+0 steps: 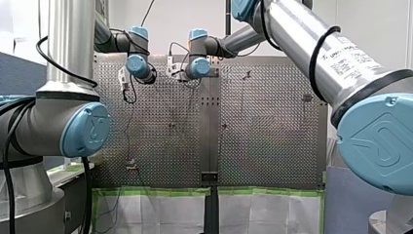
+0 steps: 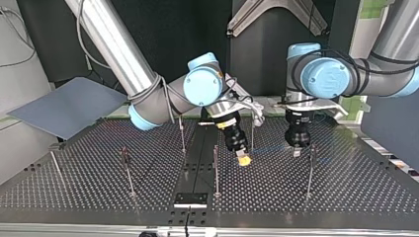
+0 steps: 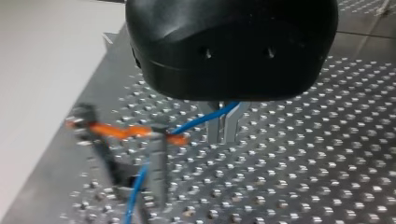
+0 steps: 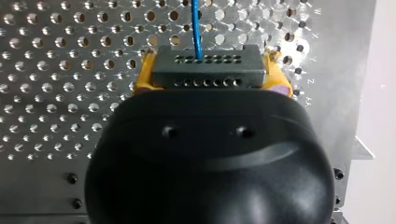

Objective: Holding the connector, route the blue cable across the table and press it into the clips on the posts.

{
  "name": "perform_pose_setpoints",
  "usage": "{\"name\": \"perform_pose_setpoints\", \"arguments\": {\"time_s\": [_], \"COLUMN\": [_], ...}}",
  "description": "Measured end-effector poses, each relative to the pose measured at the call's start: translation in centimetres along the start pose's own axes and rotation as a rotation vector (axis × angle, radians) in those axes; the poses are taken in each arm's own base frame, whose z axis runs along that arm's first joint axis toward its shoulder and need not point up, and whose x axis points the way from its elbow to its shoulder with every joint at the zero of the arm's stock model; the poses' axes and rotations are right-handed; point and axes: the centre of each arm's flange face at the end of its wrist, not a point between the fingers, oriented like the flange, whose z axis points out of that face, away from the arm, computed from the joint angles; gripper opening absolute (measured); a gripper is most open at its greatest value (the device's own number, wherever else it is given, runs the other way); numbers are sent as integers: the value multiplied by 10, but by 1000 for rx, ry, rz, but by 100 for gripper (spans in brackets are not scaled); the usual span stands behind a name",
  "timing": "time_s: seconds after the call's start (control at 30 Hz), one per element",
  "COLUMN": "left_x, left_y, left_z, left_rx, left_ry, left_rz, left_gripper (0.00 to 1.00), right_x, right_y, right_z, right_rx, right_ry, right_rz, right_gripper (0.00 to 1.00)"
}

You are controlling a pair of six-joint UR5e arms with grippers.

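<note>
Cable direction decides the coming move. In the left wrist view the blue cable [image 3: 205, 120] runs on a slant from the left tool [image 3: 225, 136] to an orange clip [image 3: 121, 131] on a post [image 3: 159, 163] just beside it, then drops alongside that post toward the counter [image 3: 303, 177]. The clip lies to one side of the tool and slightly ahead of it, so I judge the press has to travel sideways along the cable's own line, not down onto it.

My left arm is the nearer one to this clip. In the top view my right arm's tool sits near the middle of the counter, apart from the post where my left arm works.

The left tool's metal fingers [image 3: 215, 128] stand close together with only a narrow slit between them. The cable passes through that slit, so I judge it lightly pinched, though the view is soft there.

The right tool [image 4: 208, 58] is pressed onto the connector [image 4: 208, 74], a dark block gripped at both ends by the yellow pads [image 4: 141, 77]. From the block's far face the cable leaves straight ahead of the tool, over the perforated counter. I cannot tell whether the cable is already seated in the clip or only lying against it.
</note>
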Motion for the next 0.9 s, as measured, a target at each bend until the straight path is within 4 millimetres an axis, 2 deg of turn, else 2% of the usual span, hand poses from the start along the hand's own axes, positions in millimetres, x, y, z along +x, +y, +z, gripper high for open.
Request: {"name": "perform_pose_setpoints", "arguments": {"time_s": [0.23,0.73,0.9], "left_x": [26,81,105], "left_y": [-1,-9,-10], "left_z": [-16,-51,-64], "left_rx": [-34,-21,-15], "left_ry": [46,113,153], "left_rz": [17,18,18], "left_gripper": [0,0,0], "right_x": [-11,-66,-86], "right_y": [2,5,6], "right_z": [-4,-20,-28], "right_rx": [-13,-18,-16], "right_ry": [-31,-145,-187], "right_rz": [0,-13,-27], "right_gripper": [0,0,0]}}
